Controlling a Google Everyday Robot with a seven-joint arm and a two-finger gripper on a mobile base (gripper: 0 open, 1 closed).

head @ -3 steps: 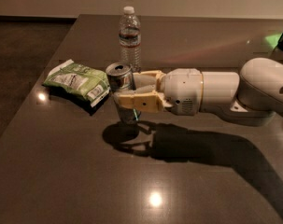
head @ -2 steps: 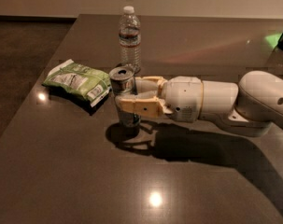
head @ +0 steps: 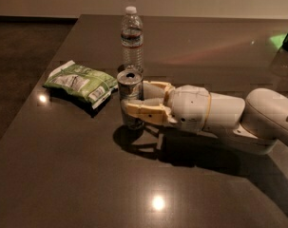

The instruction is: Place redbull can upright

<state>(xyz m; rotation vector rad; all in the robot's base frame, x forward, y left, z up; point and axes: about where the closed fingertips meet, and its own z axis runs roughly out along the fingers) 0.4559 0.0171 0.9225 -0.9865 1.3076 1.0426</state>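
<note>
The redbull can (head: pixel 129 85) stands upright with its silver pull-tab end facing up. Its base is at or just above the dark table (head: pixel 86 175); I cannot tell if it touches. My gripper (head: pixel 134 98) reaches in from the right and is starting to open around the can's middle. One tan finger (head: pixel 144 112) is on the near side and the other (head: pixel 156 86) on the far side. The lower part of the can is partly hidden by the near finger.
A clear plastic water bottle (head: pixel 132 38) stands just behind the can. A green snack bag (head: pixel 80 81) lies to the can's left. The table's left edge (head: pixel 20 127) runs diagonally, with floor beyond. My white arm (head: pixel 238 120) spans the right side.
The gripper with the can has shifted slightly right and toward the camera, and a little lower toward the table. The bottle and the snack bag have not moved.
</note>
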